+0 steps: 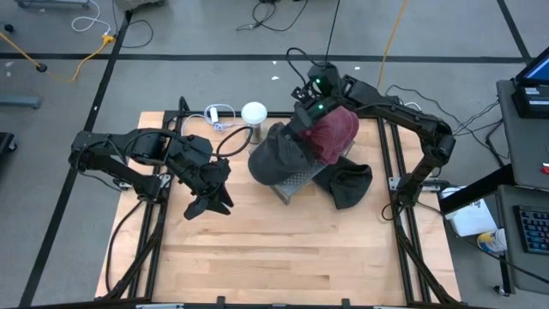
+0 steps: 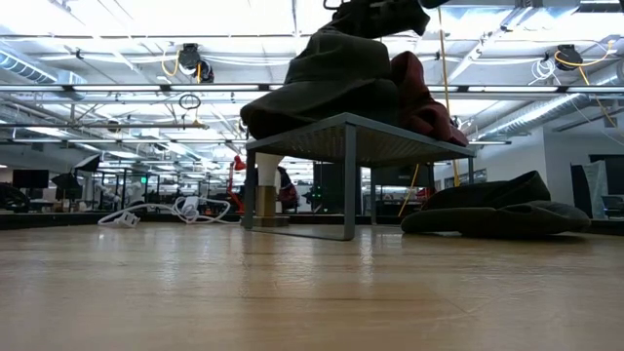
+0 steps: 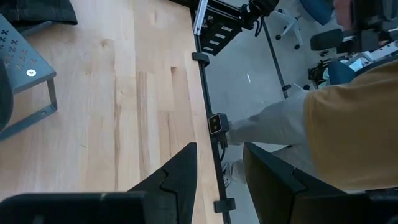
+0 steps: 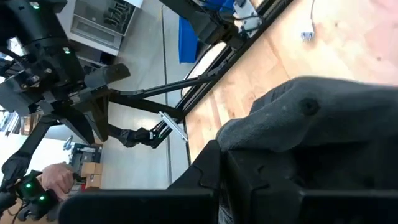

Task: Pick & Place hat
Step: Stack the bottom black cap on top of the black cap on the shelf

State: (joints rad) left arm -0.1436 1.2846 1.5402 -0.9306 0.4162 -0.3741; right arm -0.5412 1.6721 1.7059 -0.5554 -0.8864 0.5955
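Now our right gripper point(image 1: 302, 120) has its jaws clamped on the dark grey cloth hat point(image 1: 279, 154) atop the perforated metal stand point(image 1: 296, 182), so we'd release gently, left gripper point(image 1: 208, 202) idling, jaws apart.

We find the scene evenly and brightly lit from overhead. In the low view, ceiling light strips point(image 2: 127, 44) glare from ten to two o'clock, leaving the hats silhouetted on the metal stand point(image 2: 351, 132). The near wooden tabletop point(image 2: 292, 302) at six o'clock is blurred. Shadows in the high view are soft and short. Both wrist views show softened foreground fingers.
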